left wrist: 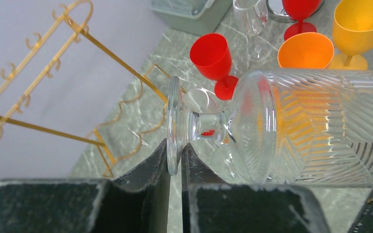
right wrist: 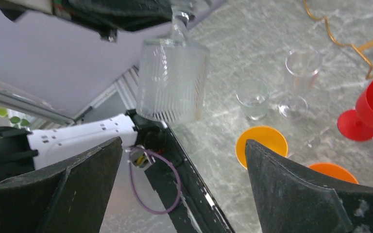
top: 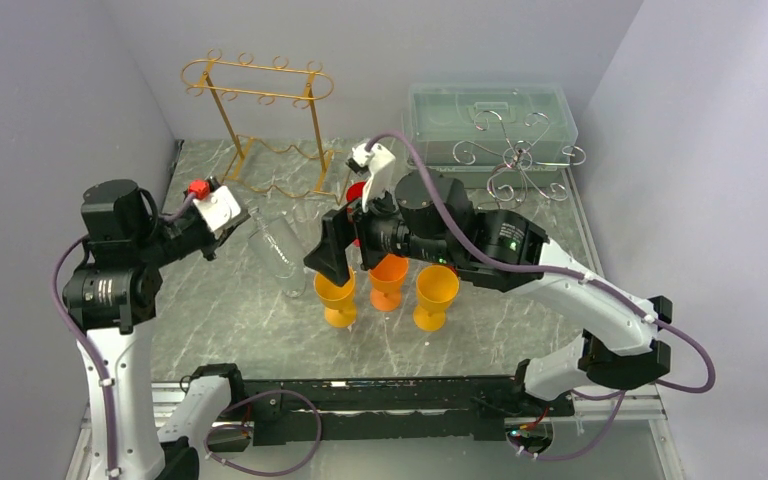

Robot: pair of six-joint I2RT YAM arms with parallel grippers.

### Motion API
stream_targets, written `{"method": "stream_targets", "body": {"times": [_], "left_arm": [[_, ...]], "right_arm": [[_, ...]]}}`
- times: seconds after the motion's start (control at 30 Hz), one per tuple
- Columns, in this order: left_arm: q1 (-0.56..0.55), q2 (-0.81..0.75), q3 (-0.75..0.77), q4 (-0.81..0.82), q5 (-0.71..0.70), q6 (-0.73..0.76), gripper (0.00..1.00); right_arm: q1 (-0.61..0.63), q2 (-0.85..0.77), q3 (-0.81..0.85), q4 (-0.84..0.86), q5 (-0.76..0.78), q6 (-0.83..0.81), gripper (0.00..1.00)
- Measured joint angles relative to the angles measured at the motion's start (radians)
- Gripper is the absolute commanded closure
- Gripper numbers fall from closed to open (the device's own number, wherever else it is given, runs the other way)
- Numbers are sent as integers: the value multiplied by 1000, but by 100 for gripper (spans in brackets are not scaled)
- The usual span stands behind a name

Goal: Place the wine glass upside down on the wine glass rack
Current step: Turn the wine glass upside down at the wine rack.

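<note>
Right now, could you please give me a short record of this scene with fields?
Left gripper: shut on the foot of the ribbed clear wine glass
Right gripper: open, holding nothing
Glass pose: tilted, not on any rack
Gold rack: back left, no glass hanging on it
Standing on the table: yellow goblets, orange goblet, red goblets
</note>
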Motion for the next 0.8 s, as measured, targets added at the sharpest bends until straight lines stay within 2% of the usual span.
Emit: {"method": "stream_targets", "body": {"times": [0.23,0.57,0.67,0.8], "left_arm": [[0,-43,0,40,55,104,100],[0,-83,-6,56,55,199,100],[0,-99,-13,71,57,212,100],[0,-117,-34,90,66,231,100]], "right_arm": [[-1,123,183,3,-91,-22,0],[-1,253,172,40,-193,-21,0],[-1,253,141,76,-204,-19,12],[-1,251,85,127,-212,-13,40]]}}
